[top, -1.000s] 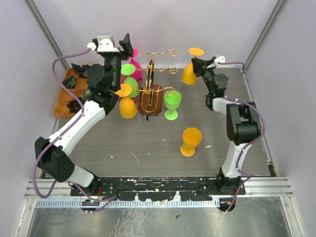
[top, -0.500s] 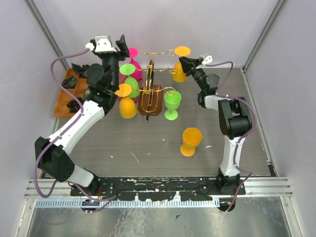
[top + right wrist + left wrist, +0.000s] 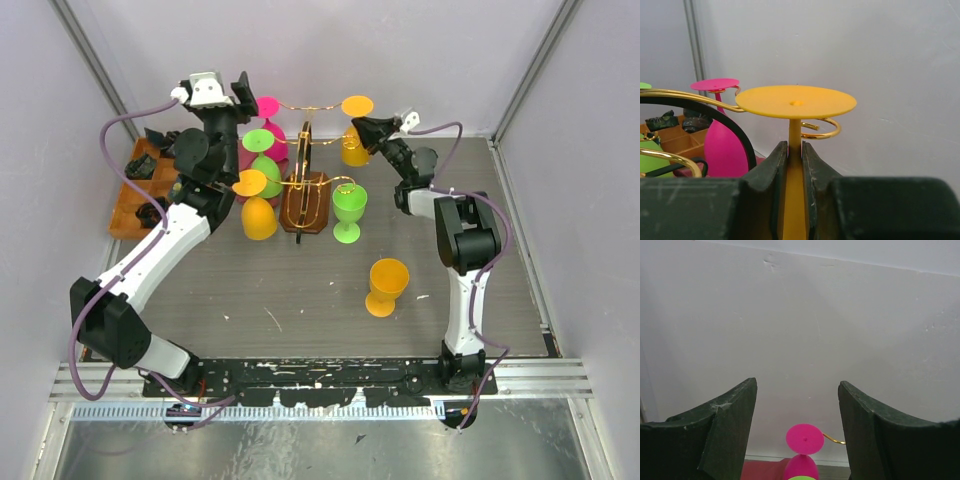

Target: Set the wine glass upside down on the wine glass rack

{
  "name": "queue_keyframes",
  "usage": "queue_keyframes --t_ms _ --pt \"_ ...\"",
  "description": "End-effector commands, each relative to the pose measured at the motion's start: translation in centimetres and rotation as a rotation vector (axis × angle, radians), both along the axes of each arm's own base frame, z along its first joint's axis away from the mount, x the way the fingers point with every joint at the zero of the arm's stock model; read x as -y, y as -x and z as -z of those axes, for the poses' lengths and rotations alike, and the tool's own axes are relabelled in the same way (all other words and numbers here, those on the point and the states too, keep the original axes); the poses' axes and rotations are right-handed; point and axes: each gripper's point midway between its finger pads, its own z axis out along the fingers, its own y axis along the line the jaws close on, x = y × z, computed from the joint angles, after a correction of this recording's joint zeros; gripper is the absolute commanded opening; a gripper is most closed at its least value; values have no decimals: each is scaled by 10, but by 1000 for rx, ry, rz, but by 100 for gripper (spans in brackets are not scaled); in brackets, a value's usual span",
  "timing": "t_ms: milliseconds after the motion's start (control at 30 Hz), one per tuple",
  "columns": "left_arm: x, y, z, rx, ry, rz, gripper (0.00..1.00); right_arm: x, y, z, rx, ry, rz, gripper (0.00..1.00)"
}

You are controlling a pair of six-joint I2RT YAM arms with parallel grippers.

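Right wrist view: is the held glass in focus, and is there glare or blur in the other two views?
Right wrist view: the orange glass is sharp, the right gripper near the lens dark and soft, no glare. Left wrist view: flat even light on the wall, left gripper nearly black, pink glass crisp. Top view: even light, faint shadows, corner posts lean outward.
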Motion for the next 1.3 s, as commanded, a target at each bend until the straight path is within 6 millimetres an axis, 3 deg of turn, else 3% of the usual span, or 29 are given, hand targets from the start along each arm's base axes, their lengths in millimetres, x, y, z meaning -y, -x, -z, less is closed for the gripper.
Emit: queue_keyframes --t_ms 0,300,867,1067,1267 --pt "-11 8 -7 18 15 -24 72 -12 11 -31 127 -8 -40 1" --pt "-14 7 -7 20 12 -30 72 -29 0 -18 107 -9 -56 1" --pt "-21 6 -4 15 2 -54 72 -39 -31 -10 119 -21 6 1" --pt "-21 4 0 5 -2 -52 72 -37 -42 -9 121 -28 45 1" --pt "-18 2 3 -2 6 -41 72 -19 -48 -10 99 -75 146 1"
